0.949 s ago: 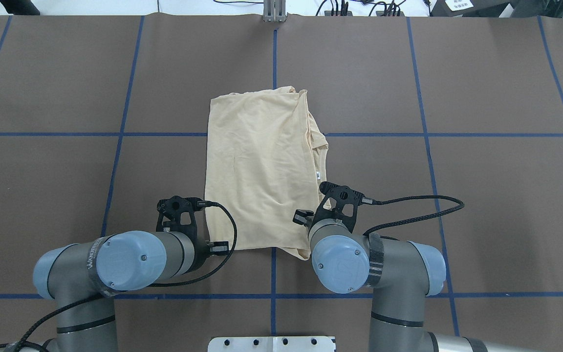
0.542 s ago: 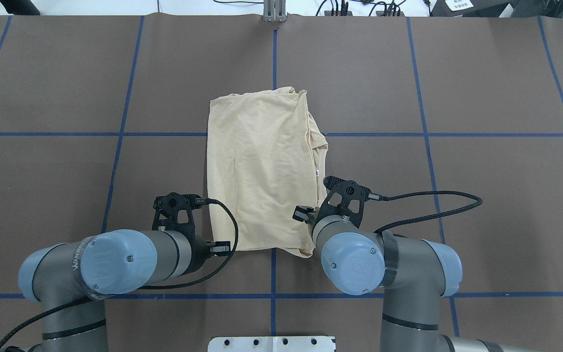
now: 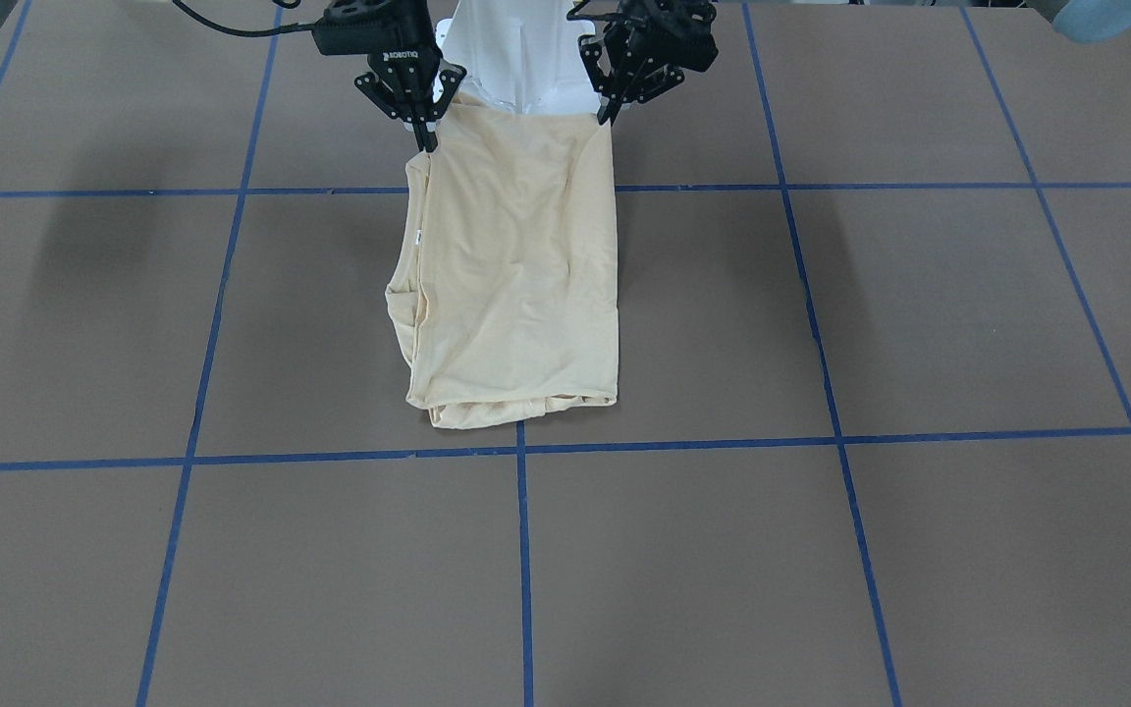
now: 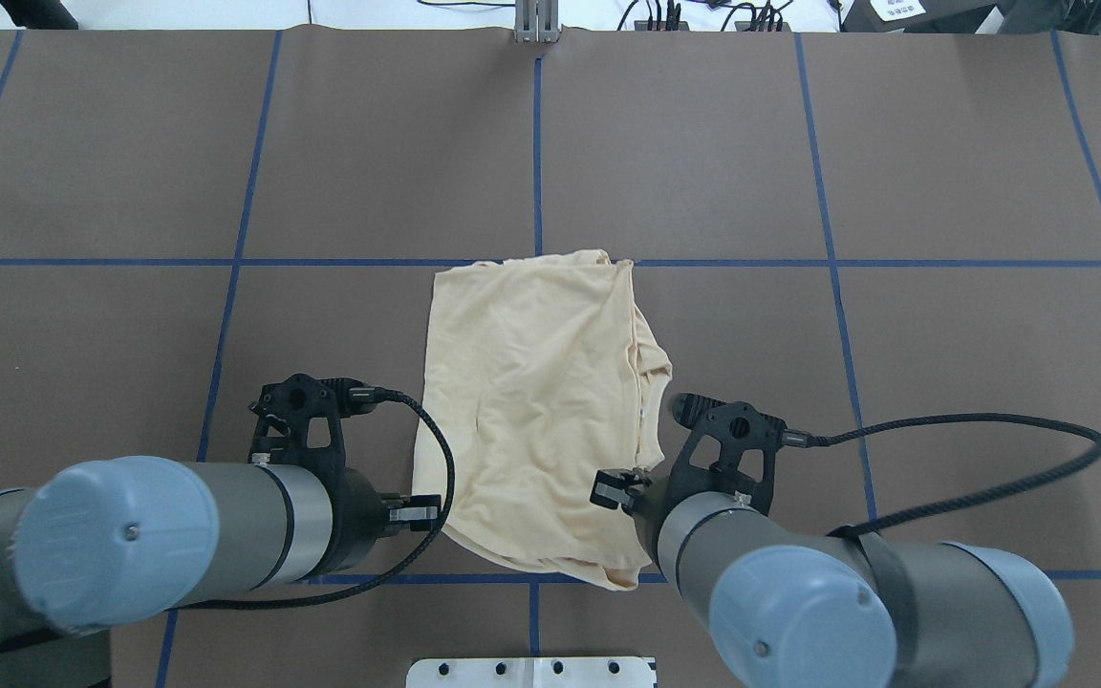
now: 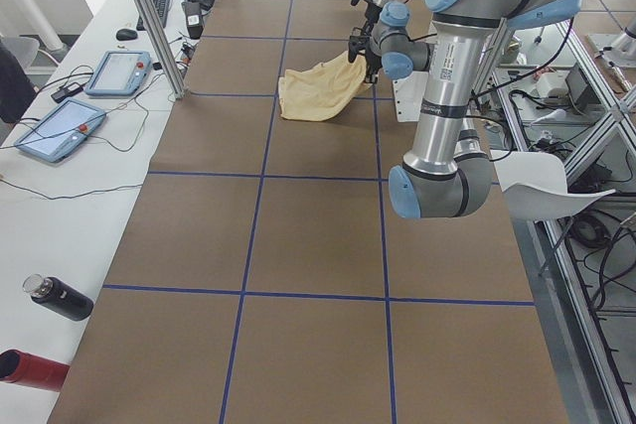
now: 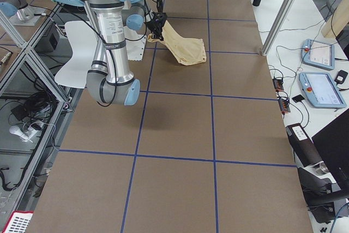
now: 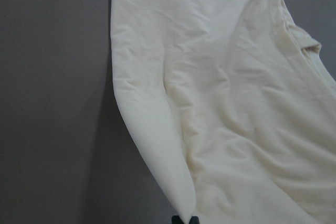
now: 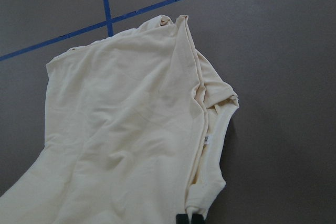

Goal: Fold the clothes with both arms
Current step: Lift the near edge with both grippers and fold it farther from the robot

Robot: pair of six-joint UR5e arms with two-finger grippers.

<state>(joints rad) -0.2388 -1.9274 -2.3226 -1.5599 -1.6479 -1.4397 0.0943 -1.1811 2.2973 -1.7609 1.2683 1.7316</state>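
Lifting the T-shirt's robot-side edge for a crosswise fold, as judged from the task; entries by view.

**Exterior front-facing.** T-shirt (image 3: 516, 285), pale cream-yellow, plain side up, already narrowed lengthwise, centre of frame on the brown tabletop (image 3: 919, 314). White neck label (image 3: 419, 236) sits at its left edge. The upper edge is raised to the right gripper (image 3: 424, 133) at upper left and the left gripper (image 3: 610, 113) at upper right.
- Handling: both grippers should travel level and at the same spacing, so the held edge stays taut.
- The corners should be laid square onto the lower-frame corners before any release.
- The neck side is bulkier and may sag or slip.

**Overhead exterior.** T-shirt in lower centre, its upper edge lying along the blue tape line (image 4: 799, 262). Both wrists cover the jaws, so their opening cannot be told here.

**Exterior left.** Cloth slopes from the grippers at upper centre down to the tabletop, where its low end rests.

**Exterior right.** Same slope, seen at upper centre. Too small to judge the jaws.

**Left wrist-mounted.** Jaw tips at bottom centre, pressed together on a drawn-up corner of the T-shirt, with no gap visible.

**Right wrist-mounted.** Jaw tips at bottom centre, pinched tight on a folded edge of the T-shirt just below the label. Nothing else is touched.
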